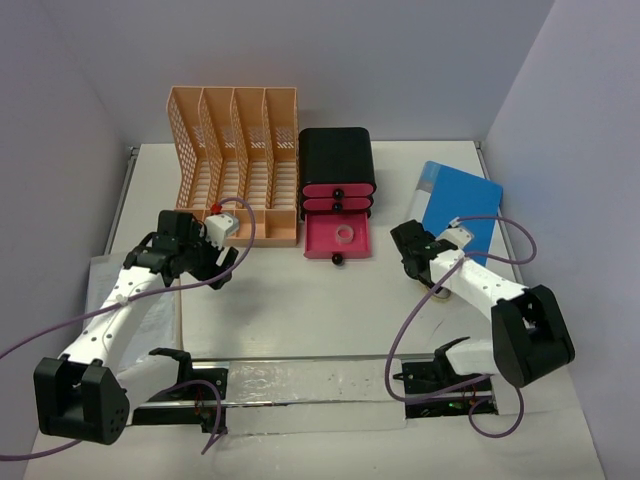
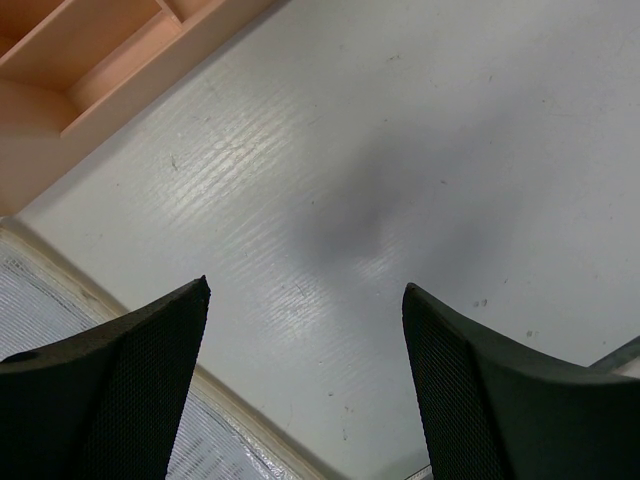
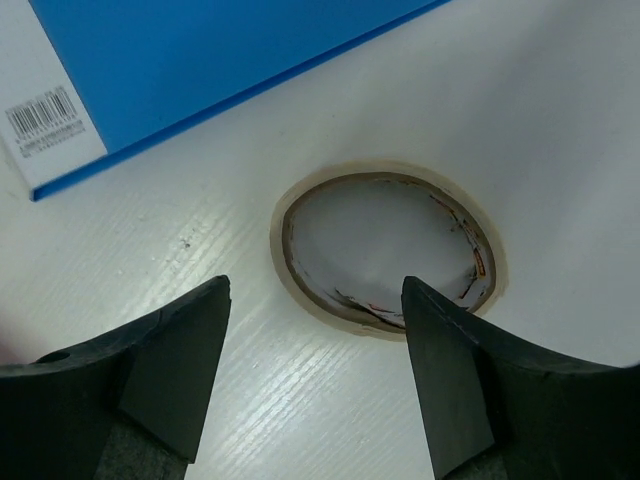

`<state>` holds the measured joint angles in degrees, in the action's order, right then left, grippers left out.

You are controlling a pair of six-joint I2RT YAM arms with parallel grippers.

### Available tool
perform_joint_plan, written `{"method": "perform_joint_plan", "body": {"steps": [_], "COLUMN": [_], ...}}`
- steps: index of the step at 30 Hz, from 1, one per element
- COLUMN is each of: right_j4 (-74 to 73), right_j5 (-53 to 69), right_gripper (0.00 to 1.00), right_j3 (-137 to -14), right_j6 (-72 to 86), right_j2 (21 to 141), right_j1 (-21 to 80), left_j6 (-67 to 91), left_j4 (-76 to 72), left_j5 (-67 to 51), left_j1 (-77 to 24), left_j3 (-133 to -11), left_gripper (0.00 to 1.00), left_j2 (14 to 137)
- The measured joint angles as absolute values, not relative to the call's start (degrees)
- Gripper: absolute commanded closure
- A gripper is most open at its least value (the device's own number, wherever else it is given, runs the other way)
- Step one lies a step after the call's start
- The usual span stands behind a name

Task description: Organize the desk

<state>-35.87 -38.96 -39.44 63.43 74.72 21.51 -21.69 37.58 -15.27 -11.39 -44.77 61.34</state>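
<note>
Lying beneath the spread right gripper (image 3: 312,285): the desk (image 3: 560,150).

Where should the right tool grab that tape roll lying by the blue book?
Pinch the near rim of the tape roll, coming straight down from above with one finger inside the hole and one outside. It lies flat on the desk, a low thin ring, so a side approach would likely find little wall.

Looking like a robot lab cell dressed up as an office – plain walls (image 1: 400,60) are boxing in a white desk (image 1: 300,310), w/ a left arm (image 1: 110,310) and right arm (image 1: 490,290) sitting bolted at its near edge. Office stuff is lying about: file rack (image 1: 235,165), drawer box (image 1: 338,160), blue folder (image 1: 462,200), tape roll (image 3: 279,240).
</note>
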Motion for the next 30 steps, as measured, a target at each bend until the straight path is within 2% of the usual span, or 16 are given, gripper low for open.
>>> {"method": "perform_joint_plan", "body": {"steps": [6,15,20,23,27,30], "right_j4": [-30.3,-24.3,-21.5,-19.8,-18.6,-17.9], "right_j5": [-34.9,-30.6,-27.9,-25.6,-23.4,-22.4], "right_gripper": [0.36,0.36,0.49,0.64,1.00,1.00], "right_j3": [-38.5,-36.7,-36.4,-36.0,-35.9,-35.9], "right_j6": [58.9,54.8,53.2,51.8,50.1,48.7], "right_j2": [76.3,78.0,78.5,79.6,80.1,80.3], "right_j1": [20.9,20.4,18.6,17.0,16.2,16.2], "left_j6": [-21.7,-21.7,-21.7,-21.7,-21.7,-21.7], "left_j4": [37.9,38.1,38.4,38.4,38.4,38.5], "left_j5": [-15.3,-15.3,-15.3,-15.3,-15.3,-15.3], "left_j1": [-11.1,-10.7,-10.7,-10.7,-10.6,-10.6], "left_j3": [-44.8,-44.8,-44.8,-44.8,-44.8,-44.8], "left_gripper": [0.16,0.16,0.16,0.16,0.16,0.16], "left_j2": [61.3,61.2,61.2,61.2,61.1,60.9]}}
